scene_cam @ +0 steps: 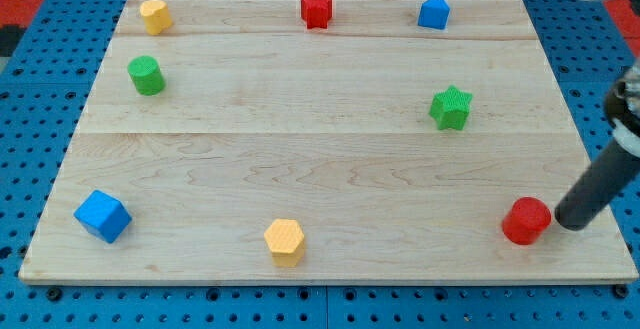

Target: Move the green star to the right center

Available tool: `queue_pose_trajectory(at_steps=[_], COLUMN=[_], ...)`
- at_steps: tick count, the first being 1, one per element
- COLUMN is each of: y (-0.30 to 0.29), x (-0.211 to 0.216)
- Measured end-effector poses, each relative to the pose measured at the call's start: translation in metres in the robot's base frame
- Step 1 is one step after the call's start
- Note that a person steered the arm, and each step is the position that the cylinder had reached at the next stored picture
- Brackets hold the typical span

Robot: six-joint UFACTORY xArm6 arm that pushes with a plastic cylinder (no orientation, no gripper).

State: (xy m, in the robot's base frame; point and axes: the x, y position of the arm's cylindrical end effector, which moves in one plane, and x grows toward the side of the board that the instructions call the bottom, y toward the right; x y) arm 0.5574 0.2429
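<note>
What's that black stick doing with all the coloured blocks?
A robot arm's dark rod pushes blocks around a wooden board. My tip sits at the view's bottom right, right beside the red round block. The green star block it should move lies untouched, up and to the view's left of my tip.

A small green star (451, 107) block is lying flat on the pale wooden desk (300, 159), toward the view's right and slightly above the middle. It is sitting alone, well apart from every other block.
</note>
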Motion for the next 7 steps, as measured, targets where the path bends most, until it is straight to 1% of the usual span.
queue_pose_trajectory(at_steps=[1, 2, 3, 4, 5, 6, 7], y=[0.004, -0.011, -0.064, -0.112, -0.127, -0.127, -0.095], x=[-0.016, -0.064, -0.102, -0.109, -0.124, -0.154, -0.155])
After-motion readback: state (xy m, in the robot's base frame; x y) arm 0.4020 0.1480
